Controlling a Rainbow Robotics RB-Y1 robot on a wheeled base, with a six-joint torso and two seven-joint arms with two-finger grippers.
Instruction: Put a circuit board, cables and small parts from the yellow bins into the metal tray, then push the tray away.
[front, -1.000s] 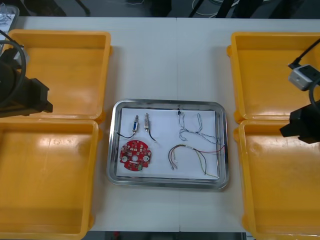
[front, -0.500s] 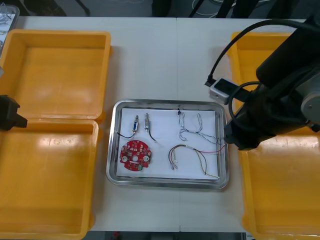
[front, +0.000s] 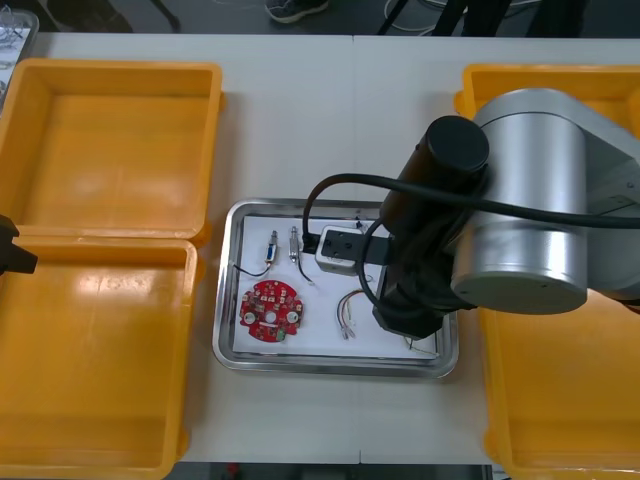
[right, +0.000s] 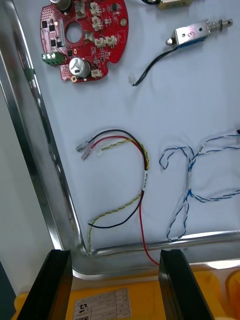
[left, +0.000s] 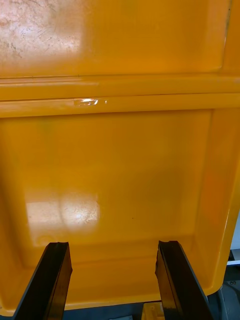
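The right arm (front: 520, 200) reaches over the right half of the metal tray (front: 228, 320) and, in the front view, covers most of what lies there. The right end effector (right: 115, 255) hangs above the tray's rim, on the side next to a yellow bin (right: 145, 305), with its fingers wide apart and nothing between them. The tray stands on the bench (front: 330, 120) between the four yellow bins (front: 120, 150) and is white inside. In it lie the round red circuit board (front: 270, 312), two small metal parts (front: 273, 248) just beside it, each with a thin black cable (right: 150, 70), then the red and yellow cable (right: 142, 170), whose red strand reaches the rim, and the twisted blue and white cable (right: 190, 185) close to it. The left end effector (left: 112, 247) is also wide apart, holding nothing, above a bin at the robot's left.
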